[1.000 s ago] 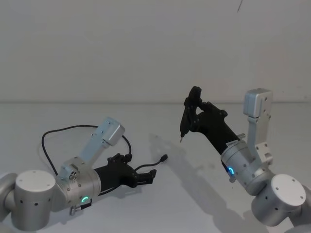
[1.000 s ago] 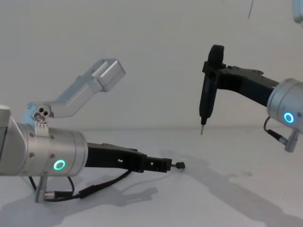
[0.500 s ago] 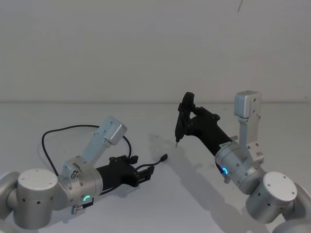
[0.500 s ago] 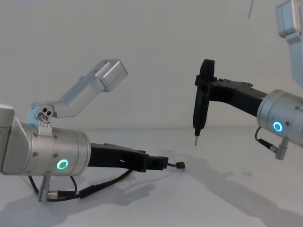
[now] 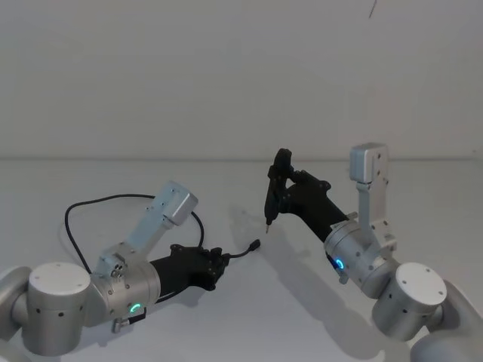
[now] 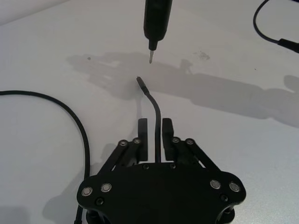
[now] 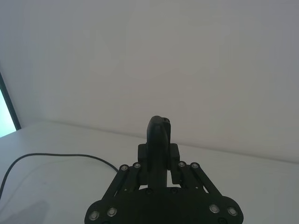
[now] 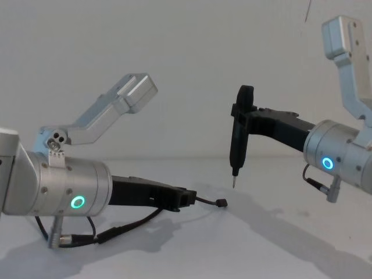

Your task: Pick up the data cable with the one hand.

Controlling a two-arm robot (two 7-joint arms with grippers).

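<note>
L tool (image 6: 155, 123) narrowed to slim gap round data cable (image 6: 154, 100); R tool (image 8: 245, 116), gripping driver (image 8: 236, 152), came nearer.

A plain white table (image 5: 249, 324) carries the black data cable (image 5: 113, 197), looped across its left part

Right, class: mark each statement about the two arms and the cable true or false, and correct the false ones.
1. The right gripper holds a black tool upright, tip down. True.
2. The data cable is white. False: it is black.
3. The cable's plug end sticks out ahead of the left gripper. True.
4. The left gripper is raised high, level with the right one. False: it is low, close to the table.
</note>
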